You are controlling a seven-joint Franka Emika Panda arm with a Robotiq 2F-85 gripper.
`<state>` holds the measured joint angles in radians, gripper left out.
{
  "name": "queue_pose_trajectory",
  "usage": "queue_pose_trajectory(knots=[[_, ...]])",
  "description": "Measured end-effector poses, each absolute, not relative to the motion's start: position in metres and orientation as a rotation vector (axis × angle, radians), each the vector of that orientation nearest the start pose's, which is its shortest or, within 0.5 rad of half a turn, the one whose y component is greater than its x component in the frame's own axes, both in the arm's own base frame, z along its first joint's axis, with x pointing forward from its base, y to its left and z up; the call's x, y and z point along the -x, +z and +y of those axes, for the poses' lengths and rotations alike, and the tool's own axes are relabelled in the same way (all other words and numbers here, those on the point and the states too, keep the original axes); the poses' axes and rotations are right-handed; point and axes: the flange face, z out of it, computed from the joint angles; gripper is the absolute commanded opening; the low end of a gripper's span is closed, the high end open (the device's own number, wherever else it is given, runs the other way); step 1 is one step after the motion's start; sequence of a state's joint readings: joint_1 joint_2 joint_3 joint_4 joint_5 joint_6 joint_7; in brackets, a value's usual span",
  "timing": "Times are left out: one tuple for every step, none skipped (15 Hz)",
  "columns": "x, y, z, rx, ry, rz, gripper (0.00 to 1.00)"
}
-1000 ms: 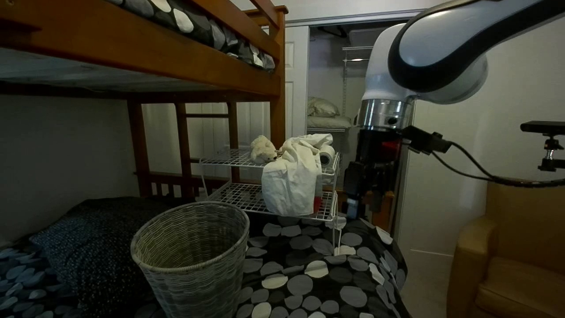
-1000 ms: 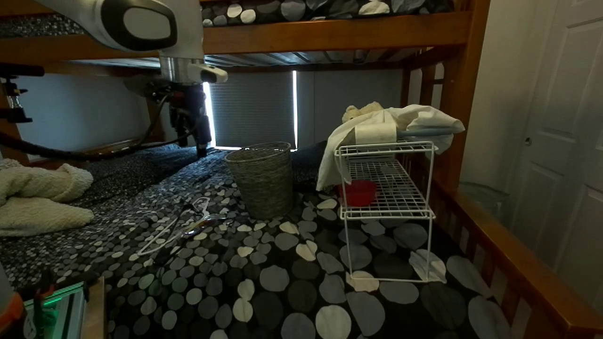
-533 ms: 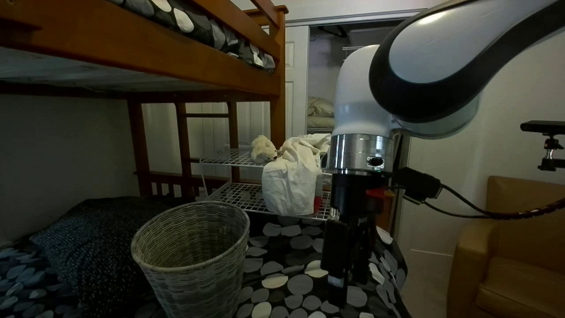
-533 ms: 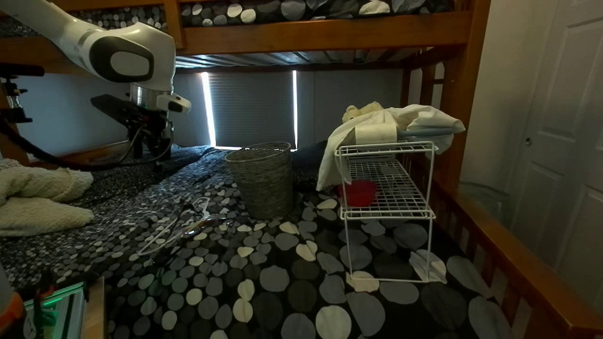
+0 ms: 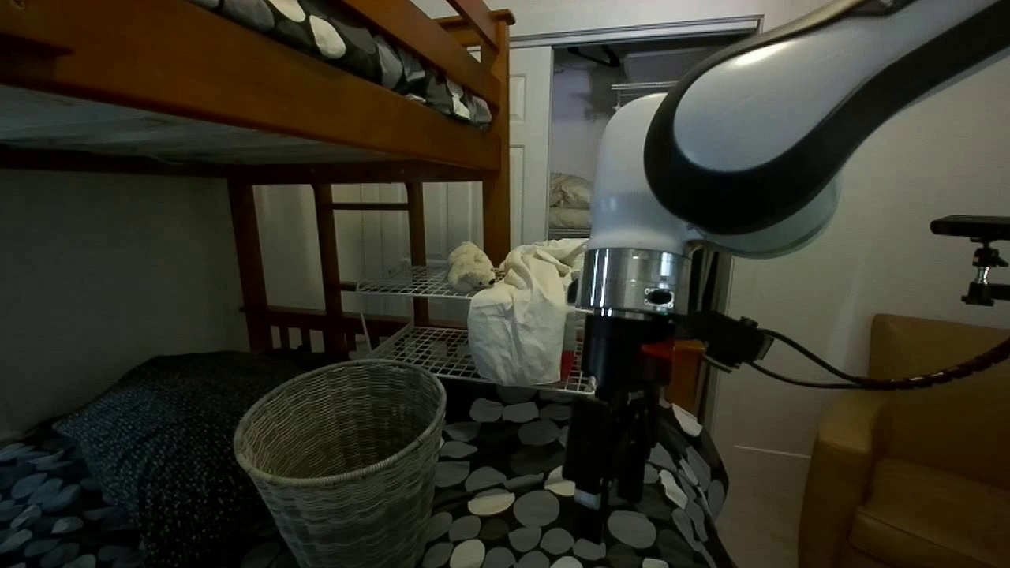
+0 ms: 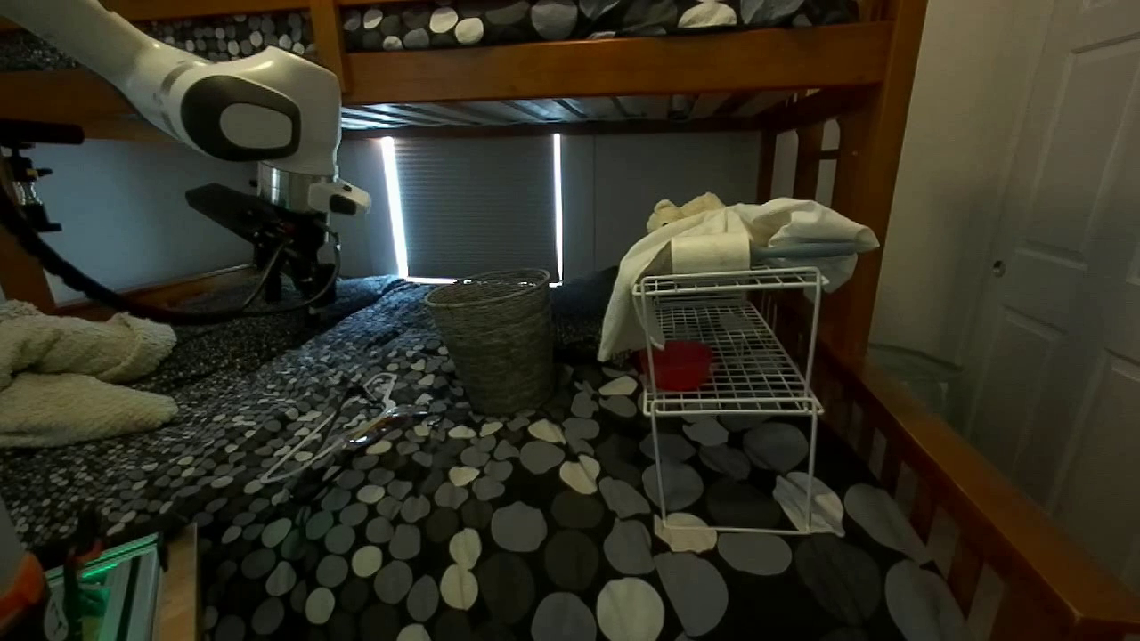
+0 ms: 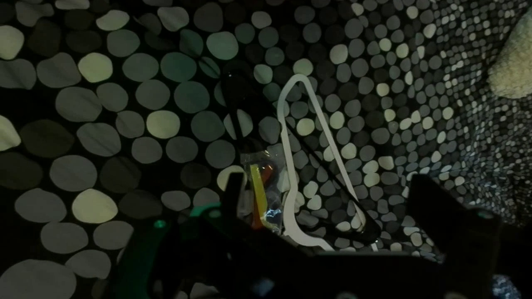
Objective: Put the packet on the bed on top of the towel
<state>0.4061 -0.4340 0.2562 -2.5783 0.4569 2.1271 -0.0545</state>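
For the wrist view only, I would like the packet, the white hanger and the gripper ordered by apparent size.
1. The gripper: largest, though partly because it is nearest.
2. The white hanger: judged by outline; its lower end passes behind the gripper.
3. The packet: smallest.

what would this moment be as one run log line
claw open, holding nothing; packet on bed beside white hanger; basket upright on bed; packet not yet picked up

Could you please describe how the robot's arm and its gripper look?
The arm is rounded and whitish, with a curved black band. A shiny silver collar meets the black, two-fingered gripper, which shows a red patch. A black cable runs to a dark box.
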Motion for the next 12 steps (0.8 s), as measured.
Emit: queue_pose_trajectory(knots=[[-0.309, 0.390, 0.258, 2.829, 0.146, -0.651, 1.00], [-0.316, 0.374, 0.256, 2.855, 0.150, -0.671, 1.00], [-0.323, 0.357, 0.254, 2.874, 0.147, -0.691, 1.00], [-0.331, 0.339, 0.253, 2.899, 0.145, -0.719, 1.00], [-0.339, 0.321, 0.252, 2.918, 0.141, -0.744, 1.00], [-0.346, 0.302, 0.253, 2.932, 0.134, -0.766, 1.00], [-0.351, 0.285, 0.258, 2.941, 0.124, -0.781, 1.00], [-0.355, 0.268, 0.266, 2.948, 0.112, -0.794, 1.00], [-0.357, 0.255, 0.276, 2.953, 0.097, -0.803, 1.00], [-0.357, 0.242, 0.288, 2.953, 0.090, -0.801, 1.00], [-0.357, 0.231, 0.301, 2.936, 0.103, -0.809, 1.00], [-0.357, 0.223, 0.312, 2.920, 0.126, -0.822, 1.00]])
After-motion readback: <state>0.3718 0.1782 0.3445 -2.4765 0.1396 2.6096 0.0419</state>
